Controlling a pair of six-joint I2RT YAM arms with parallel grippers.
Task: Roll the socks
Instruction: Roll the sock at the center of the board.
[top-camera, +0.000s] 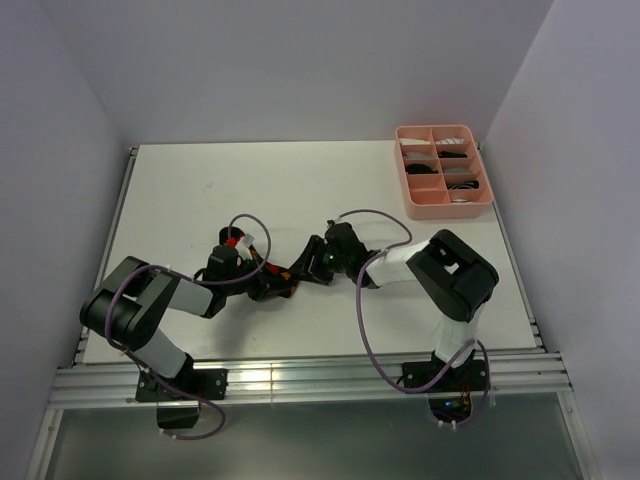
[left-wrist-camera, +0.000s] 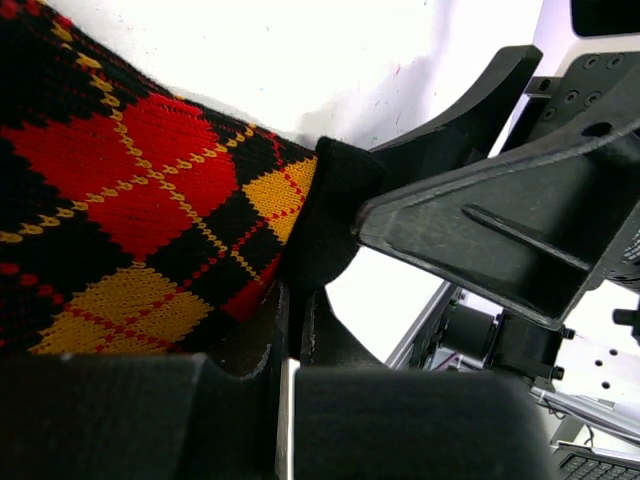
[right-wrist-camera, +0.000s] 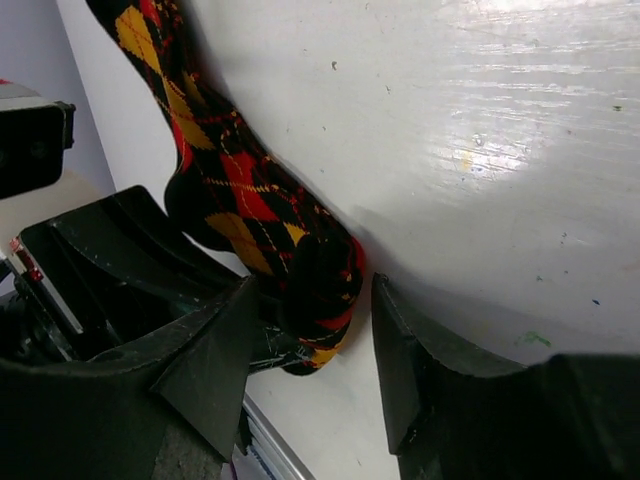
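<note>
One of the socks, black with red, orange and yellow argyle diamonds (left-wrist-camera: 130, 190), lies on the white table between both arms (top-camera: 285, 281). My left gripper (left-wrist-camera: 297, 305) is shut, with the sock's black end pinched between its fingers; in the top view it sits at the sock's left (top-camera: 264, 286). My right gripper (right-wrist-camera: 310, 340) is open, its jaws standing on either side of the sock's rolled-up end (right-wrist-camera: 322, 285) without squeezing it. From above, the right gripper (top-camera: 310, 266) meets the sock from the right. The right gripper's fingers (left-wrist-camera: 480, 220) fill the right of the left wrist view.
A pink compartment tray (top-camera: 450, 209) stands at the back right, holding dark and light bundles. The table's near edge with its metal rail (top-camera: 320, 372) runs near the arm bases, well away from both grippers. Cables loop over both arms.
</note>
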